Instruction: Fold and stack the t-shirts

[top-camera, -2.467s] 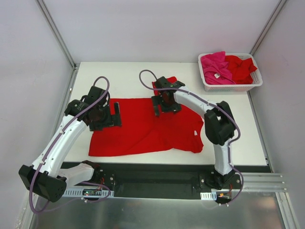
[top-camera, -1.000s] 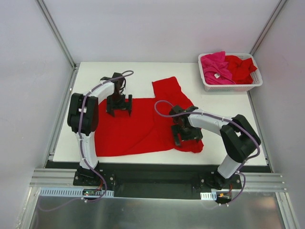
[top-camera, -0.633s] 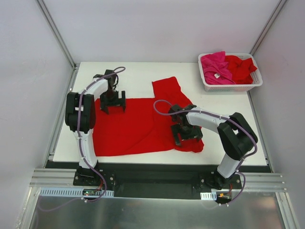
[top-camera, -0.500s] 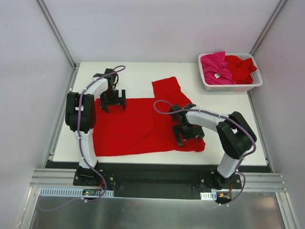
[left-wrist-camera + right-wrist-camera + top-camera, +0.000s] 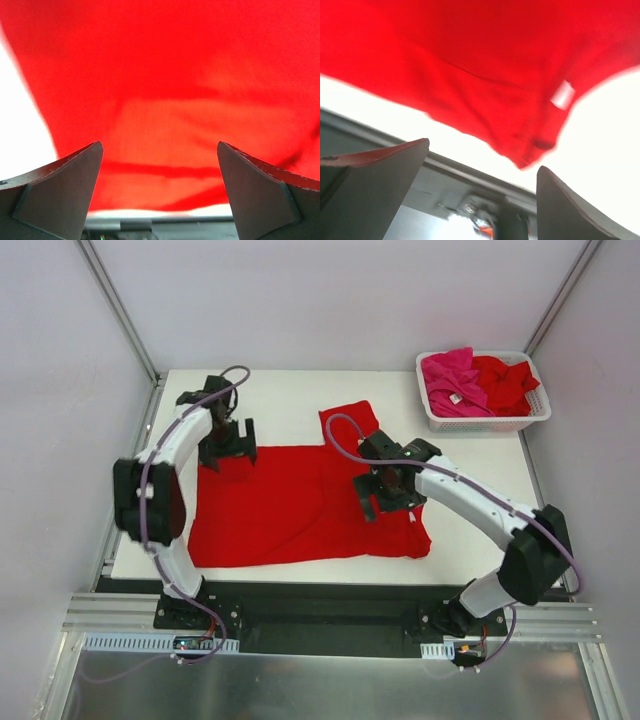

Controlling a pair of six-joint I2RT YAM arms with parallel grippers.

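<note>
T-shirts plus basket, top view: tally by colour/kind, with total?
Red: 2, spread red t-shirt on the table, bunched red t-shirt in the basket (more may hide beneath)
Pink: 1, pink t-shirt in the basket
Basket: 1
Total: 4

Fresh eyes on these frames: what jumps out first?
A red t-shirt spread on the white table, one sleeve pointing to the far side. The open left pincer is over its far left corner, the open right pincer near its right edge. At far right, a white basket holds a magenta shirt and red cloth.
</note>
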